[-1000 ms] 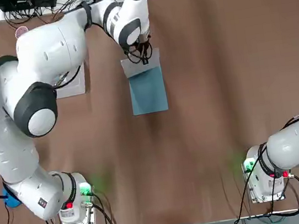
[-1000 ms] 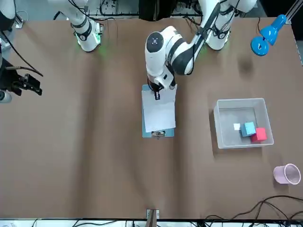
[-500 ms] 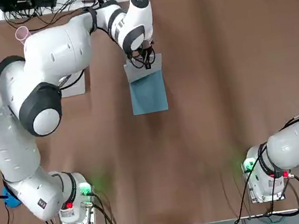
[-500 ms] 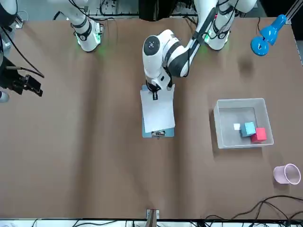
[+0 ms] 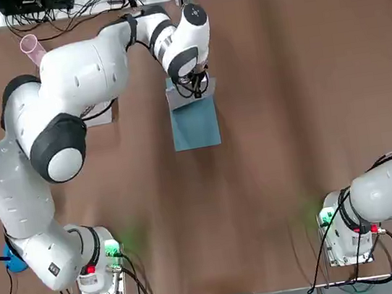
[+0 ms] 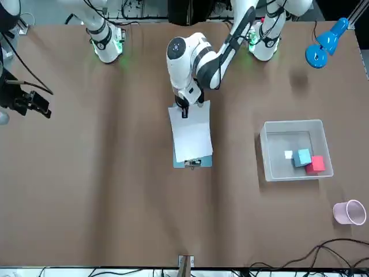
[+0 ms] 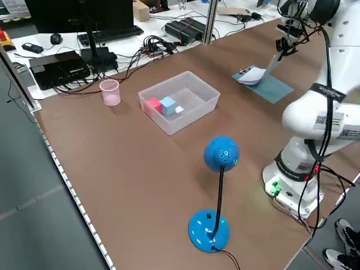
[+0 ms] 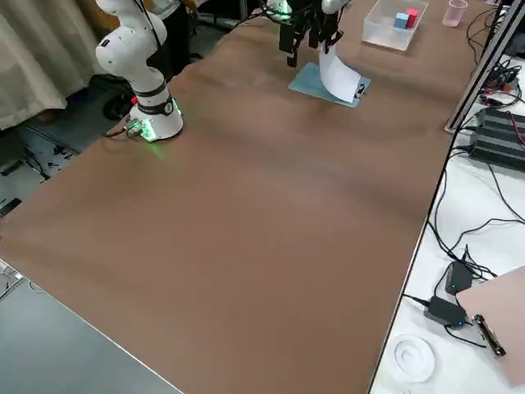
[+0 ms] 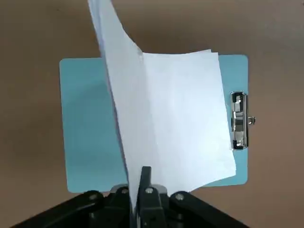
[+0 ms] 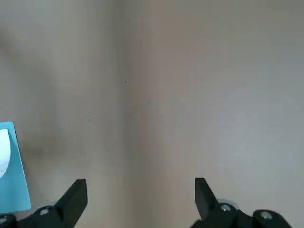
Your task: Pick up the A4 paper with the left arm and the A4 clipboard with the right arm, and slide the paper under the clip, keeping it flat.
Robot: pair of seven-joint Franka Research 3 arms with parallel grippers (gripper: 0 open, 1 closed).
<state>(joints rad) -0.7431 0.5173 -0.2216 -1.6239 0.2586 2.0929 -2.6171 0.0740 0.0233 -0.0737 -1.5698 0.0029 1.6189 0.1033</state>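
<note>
The light-blue A4 clipboard [image 5: 195, 127] lies flat mid-table, its clip [image 6: 192, 164] at the far end. My left gripper [image 5: 194, 87] hangs over the board's near half, shut on one edge of the white A4 paper [image 6: 191, 135]. In the left wrist view the paper [image 9: 180, 128] curls up from the clipboard [image 9: 85, 118] to the gripper [image 9: 145, 183], and its free end rests just short of the clip [image 9: 239, 121]. My right gripper [image 6: 34, 104] hovers open at the robot's right side of the table, holding nothing; its wrist view shows only a corner of the clipboard [image 10: 12, 175].
A clear plastic box [image 6: 293, 123] with coloured cubes stands at the robot's left of the board. A pink cup [image 6: 350, 212] sits at the far left corner, and a blue desk lamp [image 6: 323, 43] near the left arm's base. Cables run along the far edge.
My left gripper has shifted slightly toward the robot's right and back toward the bases, drawing the held paper edge with it. The right arm has not moved.
</note>
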